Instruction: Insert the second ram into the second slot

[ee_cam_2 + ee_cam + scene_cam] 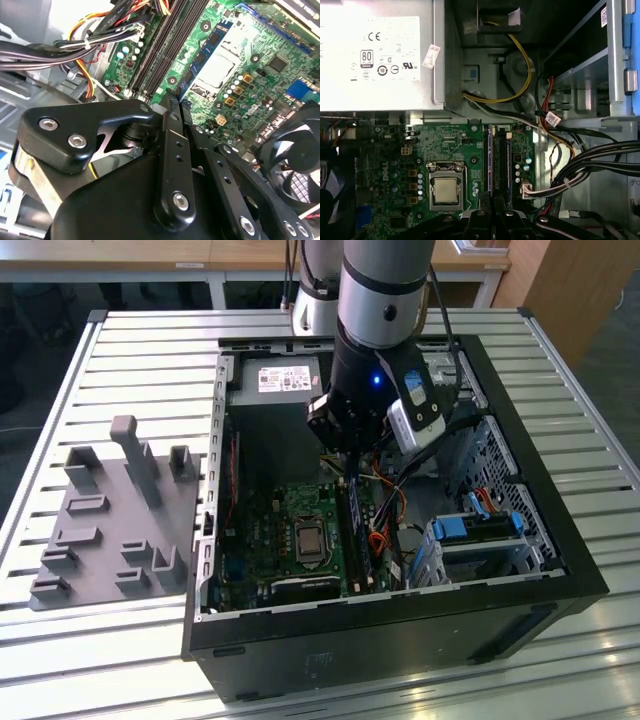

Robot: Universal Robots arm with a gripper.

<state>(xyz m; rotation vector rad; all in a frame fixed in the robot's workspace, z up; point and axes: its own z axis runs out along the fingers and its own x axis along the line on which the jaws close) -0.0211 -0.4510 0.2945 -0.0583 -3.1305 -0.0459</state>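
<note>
Directly over the memory slots (507, 160) we hang the claw (492, 201), pressed together and lined up along them, for a straight downward push.

The claw (493, 215) sits over a green motherboard (450, 145), in line with two long dark memory slots (500, 160) running away from it. A square processor socket (445, 192) lies just beside the claw, black cables (600, 160) on its other side, a grey power supply (380, 55) well beyond.
</note>
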